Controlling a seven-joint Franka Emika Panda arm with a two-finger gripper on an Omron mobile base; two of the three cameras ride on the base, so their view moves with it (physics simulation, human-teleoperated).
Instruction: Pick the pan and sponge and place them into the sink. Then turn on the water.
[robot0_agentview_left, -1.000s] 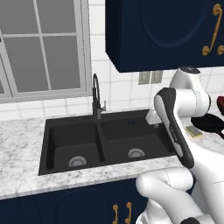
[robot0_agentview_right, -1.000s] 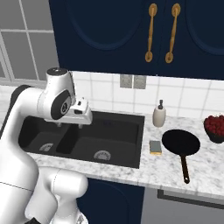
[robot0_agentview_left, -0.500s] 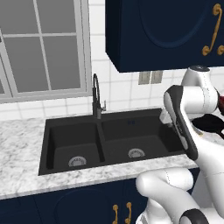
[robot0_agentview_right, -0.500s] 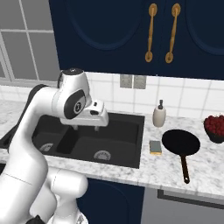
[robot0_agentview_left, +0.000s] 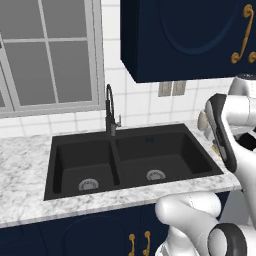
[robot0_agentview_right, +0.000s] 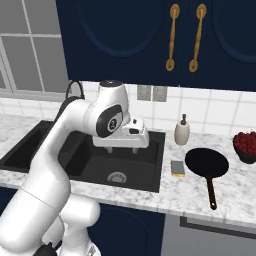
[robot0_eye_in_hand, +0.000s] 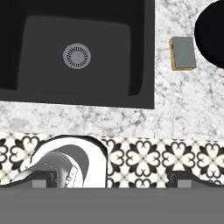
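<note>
The black pan (robot0_agentview_right: 206, 163) lies on the marble counter right of the sink (robot0_agentview_right: 152, 167), its brown handle pointing toward the front edge. The yellow sponge (robot0_agentview_right: 177, 168) with the grey-green top lies flat between the pan and the sink's rim. My gripper (robot0_agentview_right: 121, 149) hangs open and holds nothing over the right basin, left of both things. In the hand view its fingertips (robot0_eye_in_hand: 43, 180) stand wide apart, with the basin (robot0_eye_in_hand: 109, 65), the sponge (robot0_eye_in_hand: 183, 53) and the pan's edge (robot0_eye_in_hand: 212, 33) ahead. The dark gooseneck faucet (robot0_agentview_left: 110, 112) stands behind the divider of the sink (robot0_agentview_left: 165, 150); no water runs.
A cream soap dispenser (robot0_agentview_right: 182, 132) stands behind the sponge against the tiled wall. A dark bowl of red fruit (robot0_agentview_right: 245, 146) sits at the counter's far right. Navy wall cabinets (robot0_agentview_right: 150, 40) hang above. Patterned floor (robot0_eye_in_hand: 175, 155) lies below the counter's front edge.
The arm has swung to the right over the sink, carrying the gripper from the divider to above the right basin. The jaws stayed open. Pan and sponge have not moved.
</note>
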